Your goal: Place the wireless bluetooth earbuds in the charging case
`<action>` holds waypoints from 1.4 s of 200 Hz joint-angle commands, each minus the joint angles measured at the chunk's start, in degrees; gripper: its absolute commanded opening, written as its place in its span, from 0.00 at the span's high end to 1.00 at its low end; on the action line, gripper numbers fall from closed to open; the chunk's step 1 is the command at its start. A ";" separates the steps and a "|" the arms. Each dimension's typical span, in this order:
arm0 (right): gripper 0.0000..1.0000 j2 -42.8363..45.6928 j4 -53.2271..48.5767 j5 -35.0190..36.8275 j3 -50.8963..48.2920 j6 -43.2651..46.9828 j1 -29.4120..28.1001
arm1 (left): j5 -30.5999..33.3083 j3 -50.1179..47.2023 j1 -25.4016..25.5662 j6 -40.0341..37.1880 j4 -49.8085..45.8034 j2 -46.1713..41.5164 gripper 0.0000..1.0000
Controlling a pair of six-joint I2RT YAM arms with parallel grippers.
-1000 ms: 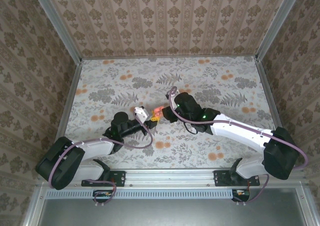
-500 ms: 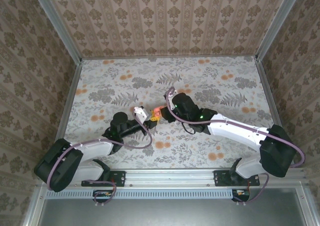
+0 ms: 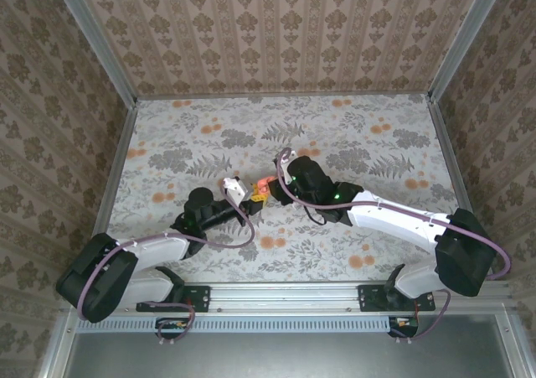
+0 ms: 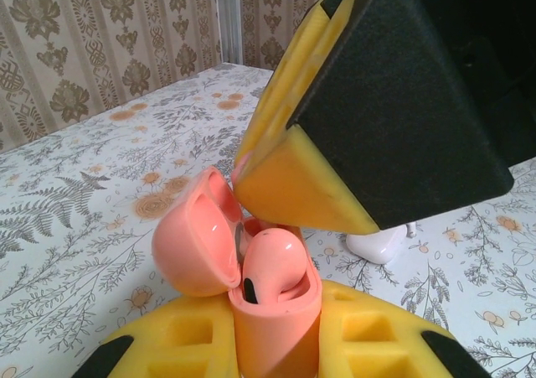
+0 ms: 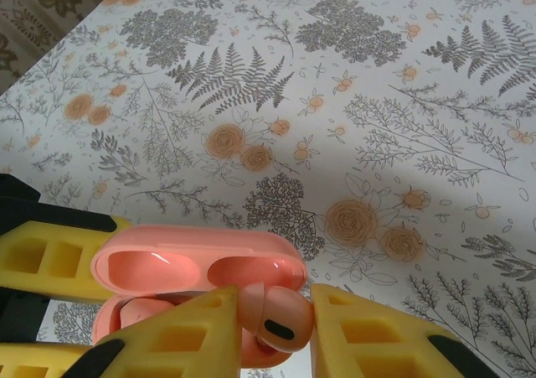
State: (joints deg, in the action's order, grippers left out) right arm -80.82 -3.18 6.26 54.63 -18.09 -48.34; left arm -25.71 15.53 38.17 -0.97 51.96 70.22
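Top external: over the last second the right gripper (image 3: 268, 185) had stayed almost still, and its tips sat right against the left gripper (image 3: 251, 199), which had not moved. The coral charging case (image 3: 260, 187) lay between the two sets of tips, too small here to read any further.

Left wrist: the left gripper's yellow fingers (image 4: 368, 336) were closed on the body of the case, holding it upright just ahead of them with its lid (image 4: 197, 244) swung open to the side. A coral earbud (image 4: 272, 265) sat head-up in the well nearest this gripper. One yellow-padded finger (image 4: 301, 168) of the right gripper came down from above, its tip touching the case just behind the earbud. A small white plastic piece (image 4: 381, 245) rested on the surface beyond the case, under that finger.

Right wrist: the right gripper's jaws stood only an earbud's width apart, and the coral earbud looked pinched between the fingertips. Directly beyond the tips the open lid showed its two hollows. The left gripper's fingers reached in from the side.

By my reading, the carry was over and the earbud was held over its well, not yet in it. Still to do were lowering it in, pressing it fully home and letting go.
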 commanded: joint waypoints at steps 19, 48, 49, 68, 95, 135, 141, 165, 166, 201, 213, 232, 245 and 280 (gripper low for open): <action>0.72 0.22 0.63 -2.33 -0.06 0.60 -1.20 | 0.49 1.41 0.21 1.21 2.87 -1.31 0.91; 0.70 0.22 0.10 -3.09 0.54 0.03 -1.20 | 0.58 1.44 0.23 1.07 2.80 -1.31 0.91; 0.70 0.22 0.10 -3.14 0.51 0.01 -1.17 | 0.58 1.44 0.23 1.11 2.80 -1.31 0.91; 0.69 0.39 0.71 -3.72 0.40 -0.50 -1.20 | 0.69 1.43 0.24 1.06 2.87 -1.31 0.91; 0.68 0.66 0.99 -3.61 0.28 -1.15 -1.09 | 0.67 1.43 0.23 1.05 2.63 -1.40 0.91; 0.62 3.30 1.74 -3.10 -0.47 -2.19 -0.72 | 0.72 1.42 0.24 0.98 2.28 -1.59 0.91; 0.61 3.67 1.87 -3.10 -0.58 -2.33 -0.58 | 0.75 1.35 0.24 0.97 2.29 -1.64 0.91; 0.60 5.02 2.53 -3.45 -1.25 -2.88 -0.26 | 0.88 1.39 0.24 0.98 2.15 -1.66 0.91; 0.60 5.13 2.55 -3.45 -1.27 -2.90 -0.22 | 0.91 1.37 0.24 0.93 2.12 -1.66 0.91; 0.57 6.22 3.62 -5.05 -2.07 -4.06 0.75 | 0.80 1.55 0.23 0.97 1.98 -1.48 0.91; 0.56 6.20 3.83 -5.62 -2.07 -4.45 0.96 | 0.80 1.61 0.24 0.97 2.03 -1.40 0.91; 0.56 6.52 4.19 -6.26 -2.03 -4.81 1.23 | 0.75 1.61 0.24 0.97 2.00 -1.53 0.91; 0.56 6.95 4.41 -6.78 -2.08 -5.18 1.59 | 0.67 1.61 0.23 0.85 2.00 -1.66 0.91; 0.55 8.60 4.45 -10.03 -2.86 -5.92 3.89 | 0.07 1.66 0.23 0.96 2.16 -1.83 0.91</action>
State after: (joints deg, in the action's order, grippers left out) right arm -74.85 -0.10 -0.43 52.77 -22.72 -46.09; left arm -25.08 15.53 38.17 -0.97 52.36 70.00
